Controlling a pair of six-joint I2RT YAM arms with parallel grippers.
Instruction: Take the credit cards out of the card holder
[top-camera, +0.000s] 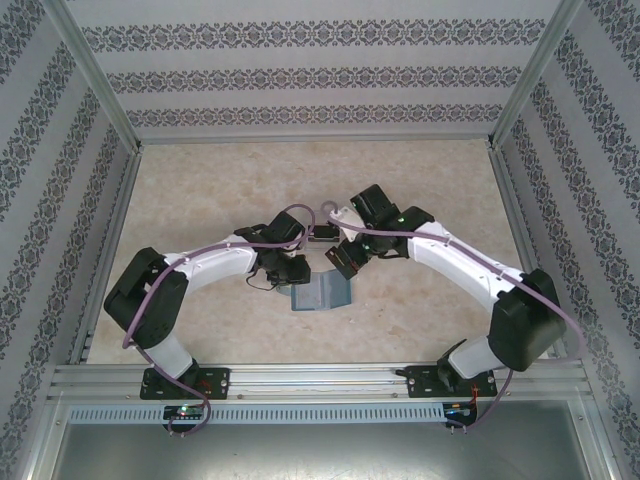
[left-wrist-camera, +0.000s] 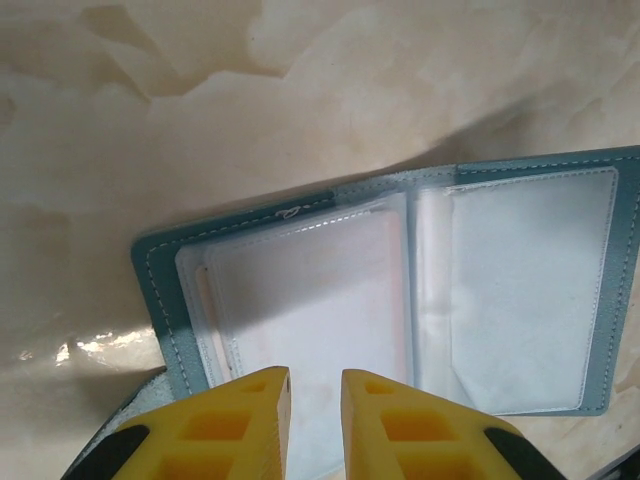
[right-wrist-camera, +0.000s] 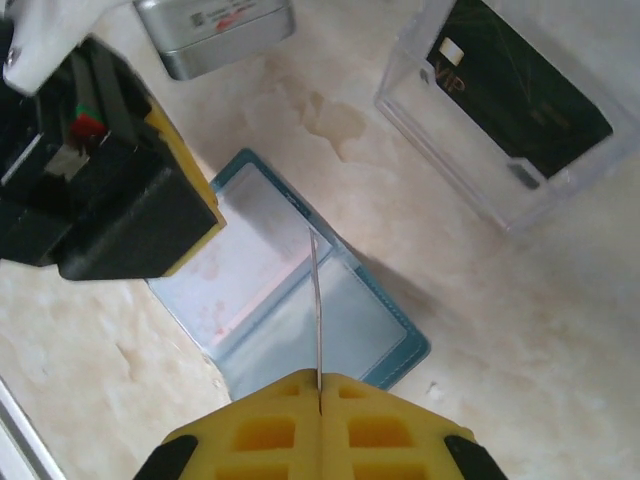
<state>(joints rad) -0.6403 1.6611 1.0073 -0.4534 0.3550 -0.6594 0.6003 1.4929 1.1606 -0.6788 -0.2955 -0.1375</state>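
The teal card holder (top-camera: 322, 296) lies open and flat on the table between both arms. Its clear sleeves (left-wrist-camera: 520, 290) look pale. My left gripper (left-wrist-camera: 315, 400) hovers over the holder's left panel, its yellow fingers (left-wrist-camera: 240, 420) a narrow gap apart with nothing between them. My right gripper (right-wrist-camera: 320, 385) is shut on a thin pale credit card (right-wrist-camera: 317, 300), seen edge-on and standing up above the holder's (right-wrist-camera: 380, 330) fold. In the top view the two grippers (top-camera: 295, 272) (top-camera: 343, 265) are close together just above the holder.
A clear plastic box (right-wrist-camera: 450, 160) holding a dark credit card (right-wrist-camera: 520, 95) stands beyond the holder. A silver camera sits on my left arm's wrist. Patterned walls and metal rails enclose the marble table (top-camera: 200, 190).
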